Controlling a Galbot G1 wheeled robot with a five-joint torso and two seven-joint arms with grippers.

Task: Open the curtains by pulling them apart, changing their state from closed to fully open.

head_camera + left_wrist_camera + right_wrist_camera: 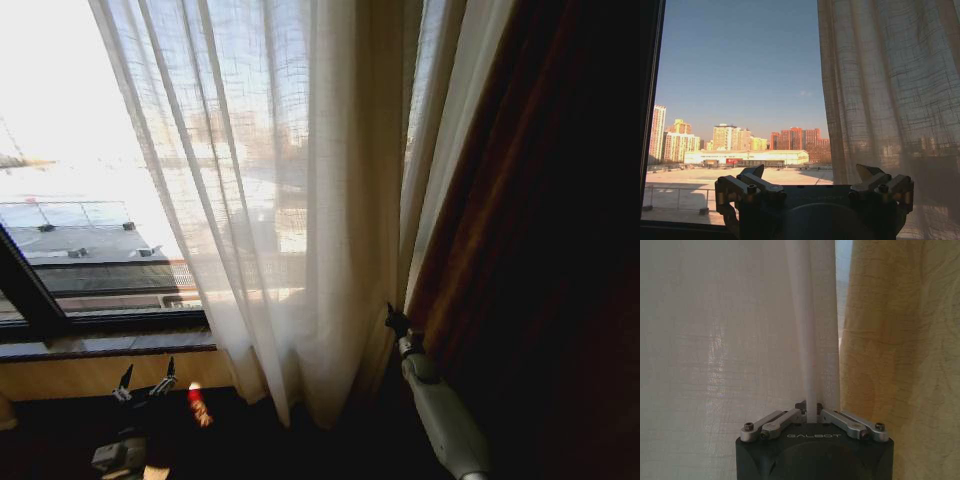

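Curtains (290, 200) hang bunched at the centre and toward three o'clock of the head view, gathered against a dark heavy drape (540, 250) at the far right, while bare window glass (70, 190) lies open from about nine to eleven o'clock. The right gripper (397, 322) sits at roughly five o'clock, pressed up where the sheer folds meet the drape; in its wrist view the right gripper's jaws are drawn in tight, clenched on a narrow vertical pleat (812, 365) of the sheer fabric that rises straight out from between them. Holding a single fold rather than a broad handful probably gives a firm pinch, so the panel can be dragged sideways along its rail. The left gripper (145, 385) waits low at seven o'clock, in front of the window sill (110, 343) and apart from the fabric; its wrist view shows its jaws spread and holding nothing, with the curtain edge (827, 100) hanging beyond it at about two o'clock against the skyline. Judging by the glass exposed on the robot's left, this panel seems largely drawn aside
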